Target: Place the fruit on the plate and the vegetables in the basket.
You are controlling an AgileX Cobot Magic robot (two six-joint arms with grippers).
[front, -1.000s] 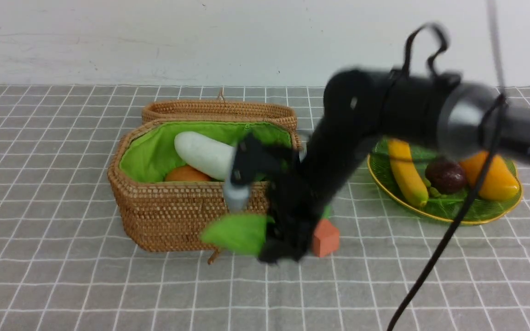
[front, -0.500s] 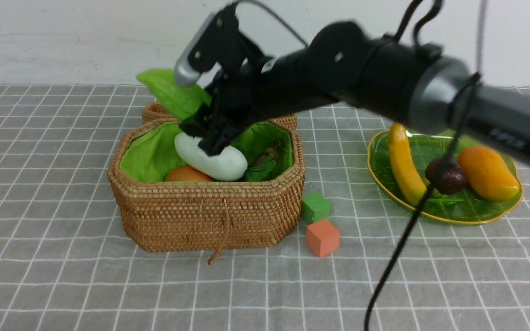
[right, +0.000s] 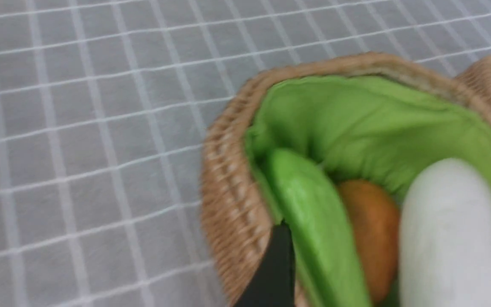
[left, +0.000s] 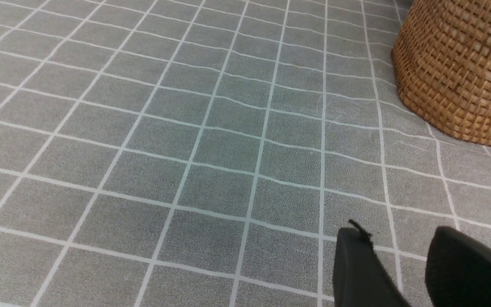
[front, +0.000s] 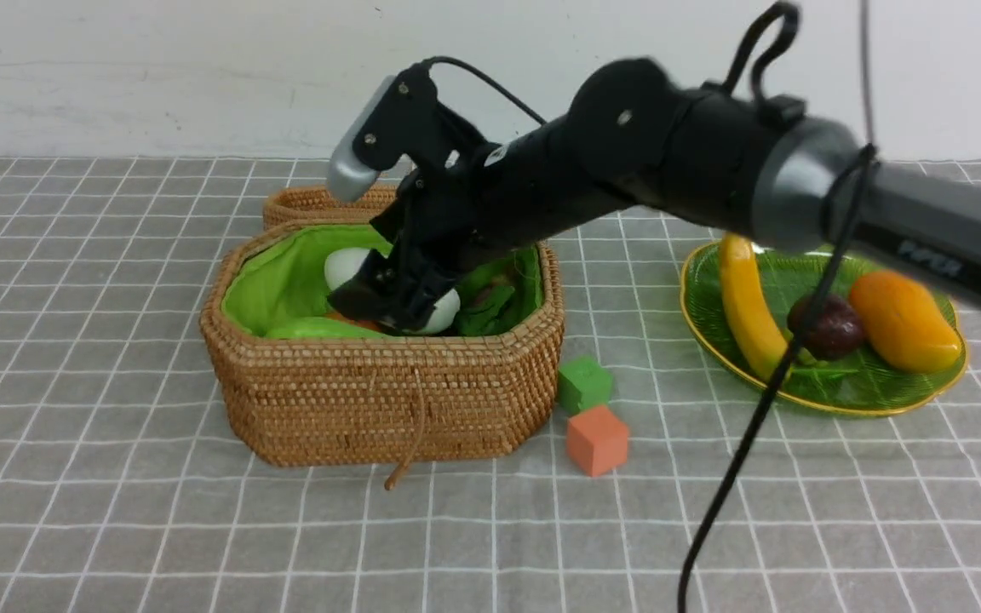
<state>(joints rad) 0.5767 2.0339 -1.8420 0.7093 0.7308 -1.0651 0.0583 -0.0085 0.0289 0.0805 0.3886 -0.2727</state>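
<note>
The woven basket (front: 388, 400) holds the light green gourd (front: 312, 328) along its front wall, the white gourd (front: 341, 264), the orange-brown tuber (front: 356, 323) and the leafy bunch (front: 488, 311). I cannot make out the eggplant. My right gripper (front: 388, 308) is above the basket. In the right wrist view it (right: 397, 238) is open, straddling the green gourd (right: 309, 221), tuber (right: 371, 230) and white gourd (right: 450, 230). The green plate (front: 831, 400) holds the banana (front: 750, 311), the maroon fruit (front: 835, 328) and the mango (front: 903, 322). My left gripper (left: 399, 238) is open and empty over the cloth.
A green cube (front: 584, 383) and an orange cube (front: 597, 438) sit on the checked cloth between basket and plate. The basket lid (front: 312, 204) lies open behind it. The right arm's cable (front: 737, 477) hangs in front. A basket corner (left: 463, 72) shows in the left wrist view.
My right arm carried the green gourd from in front of the basket up over it and down inside. The gourd now lies in the basket and the jaws stand open.
</note>
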